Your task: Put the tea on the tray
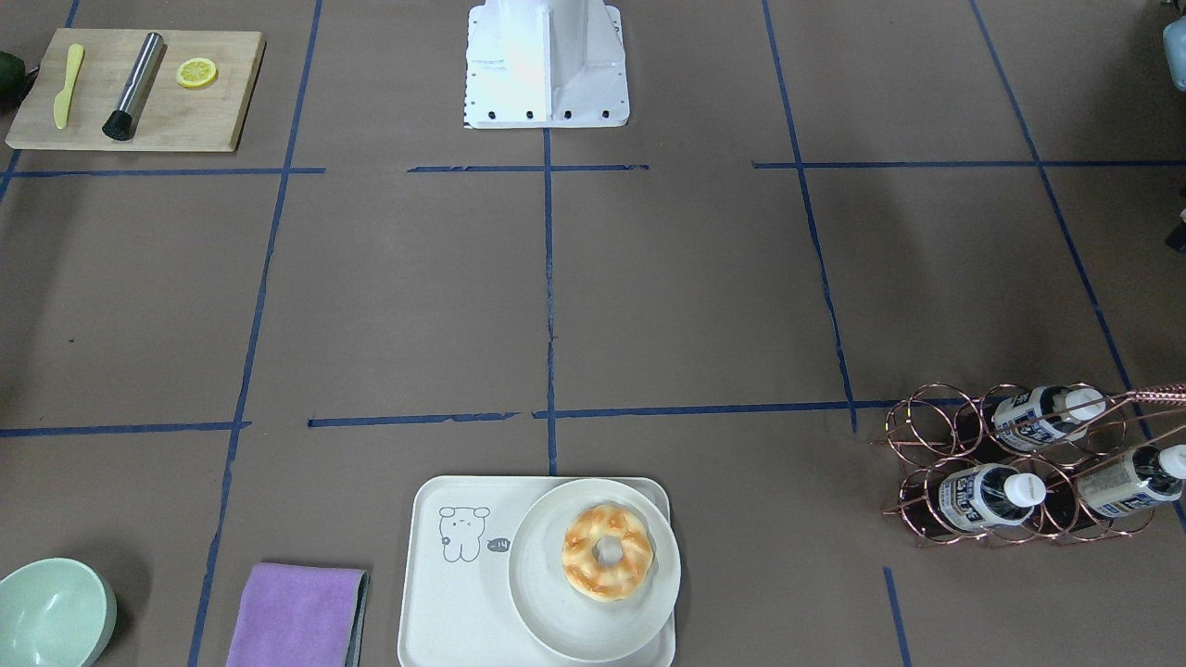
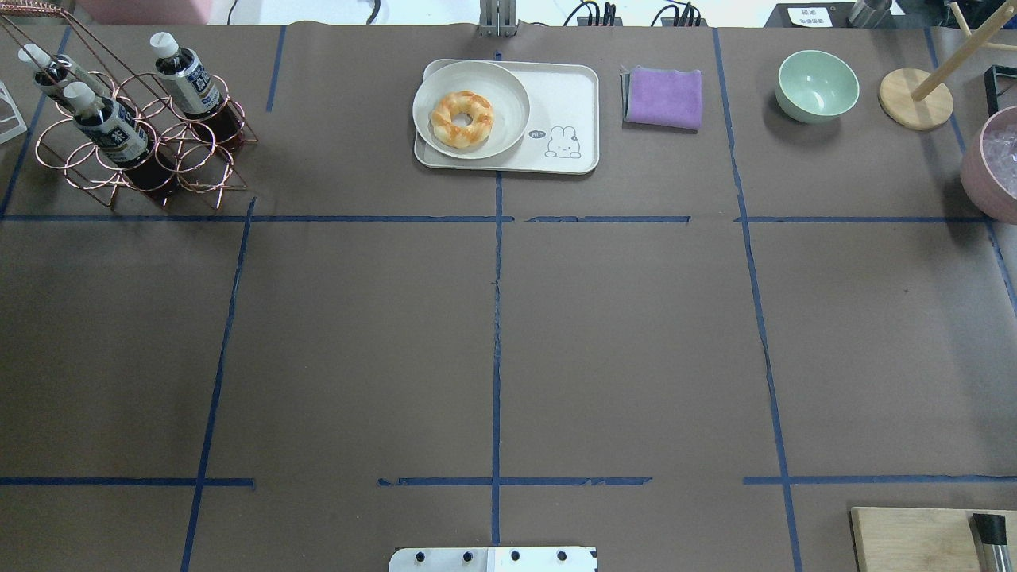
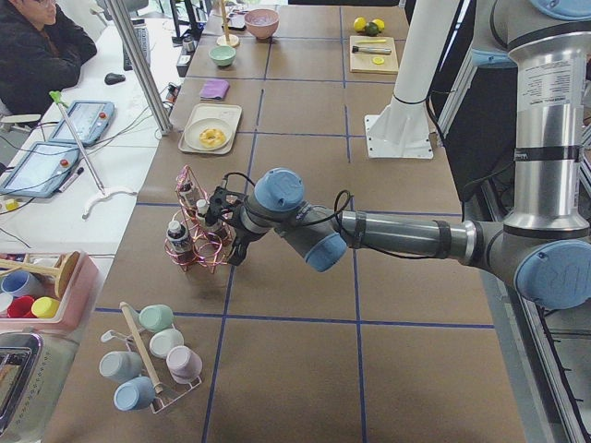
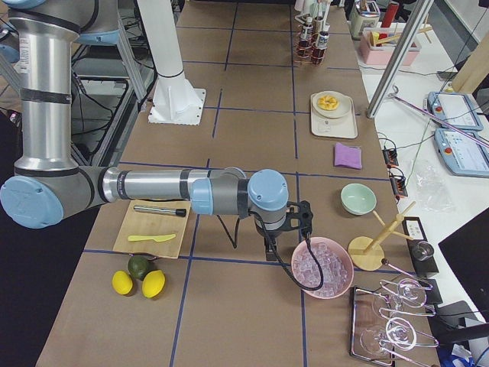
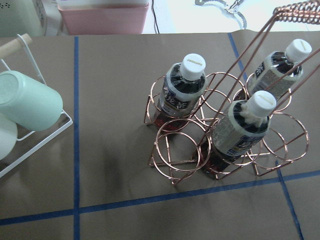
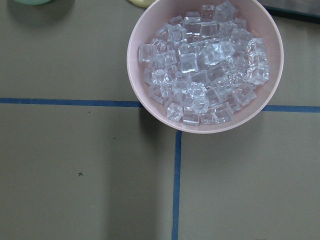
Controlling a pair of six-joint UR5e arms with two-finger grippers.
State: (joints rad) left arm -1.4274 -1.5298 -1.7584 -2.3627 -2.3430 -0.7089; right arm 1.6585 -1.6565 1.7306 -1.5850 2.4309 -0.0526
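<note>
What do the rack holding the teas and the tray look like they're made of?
Rack: thin metal wire with a shiny copper-coloured finish, bent into open rings. Tray: matte cream, probably plastic or melamine, judging by its smooth moulded rim and printed drawing.

Robot lab, data-collection setup. Shown by: table (image 2: 357, 357) w/ brown paper & blue tape grid (image 2: 496, 318), white bolted pedestal (image 1: 547, 65), industrial left arm (image 3: 397, 235) & right arm (image 4: 153, 187), operator (image 3: 37, 46) w/ teach pendants (image 3: 81, 120) at side bench.
</note>
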